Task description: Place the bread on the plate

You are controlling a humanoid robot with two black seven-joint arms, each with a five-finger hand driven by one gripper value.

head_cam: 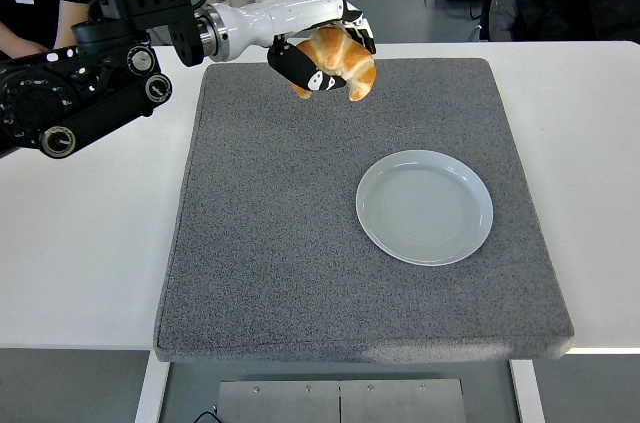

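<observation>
Bread point(342, 61), golden crescent roll, gripped in curled fingers of left hand point(322, 55) and held above far part of grey mat point(300, 233), well apart from empty pale plate point(424, 207) lying on mat's right half.

I have a single view to work from, the head camera, mounted high on my side of the white rectangular table point(90, 243) and tilted forward and down. The table's near edge runs along the bottom of the frame, the far edge near the top (grey floor and cables lie beyond it). It stands back far enough to take in the whole grey textured square mat point(290, 243).
</observation>
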